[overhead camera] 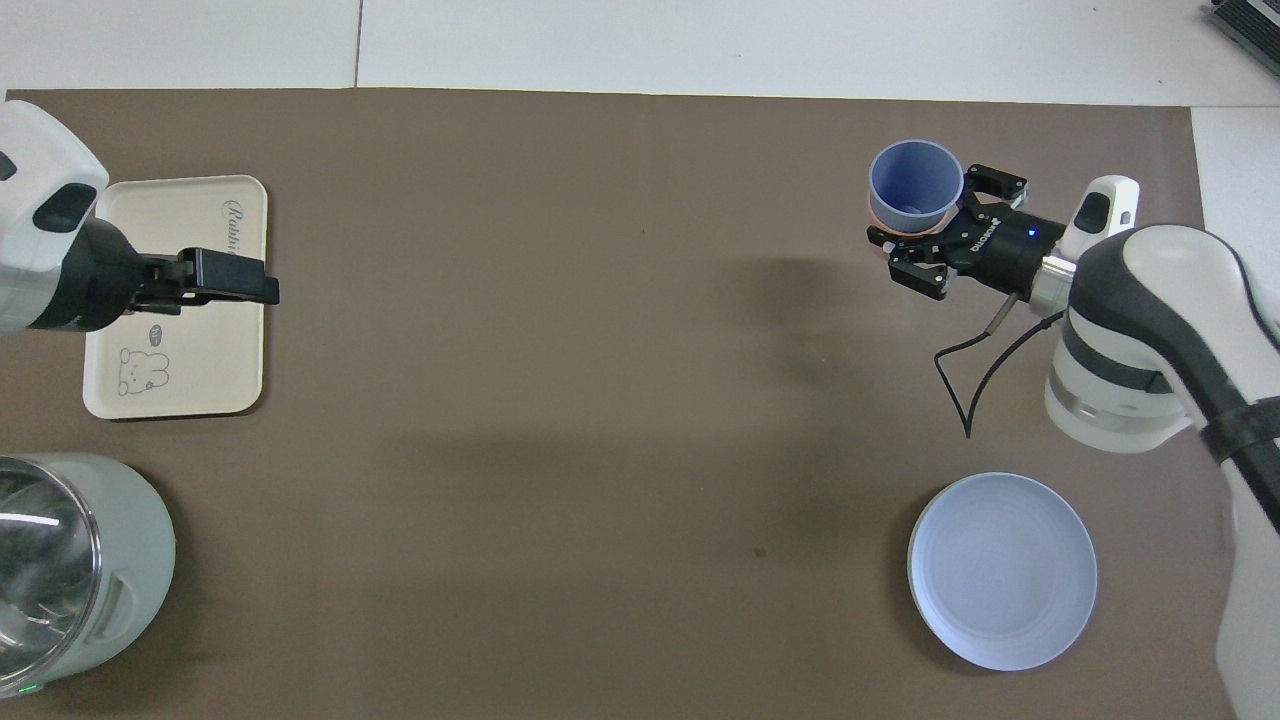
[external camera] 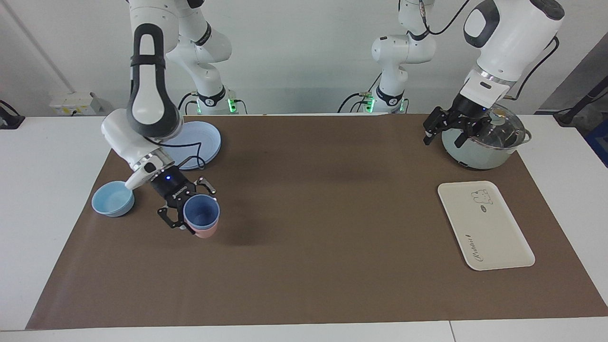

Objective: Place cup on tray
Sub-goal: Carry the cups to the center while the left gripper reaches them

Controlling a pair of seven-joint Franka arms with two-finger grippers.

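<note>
Bright, even light from above. Soft dark shadows lie on the brown mat (external camera: 304, 266). The pot lid (external camera: 498, 124) shines. Everything looks sharp.

White arms, black bands, black hands, cables.

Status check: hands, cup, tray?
Right hand shut on cup, nested in pink cup, both lifted. Left hand open high above tray, waiting. Tray bare.
</note>
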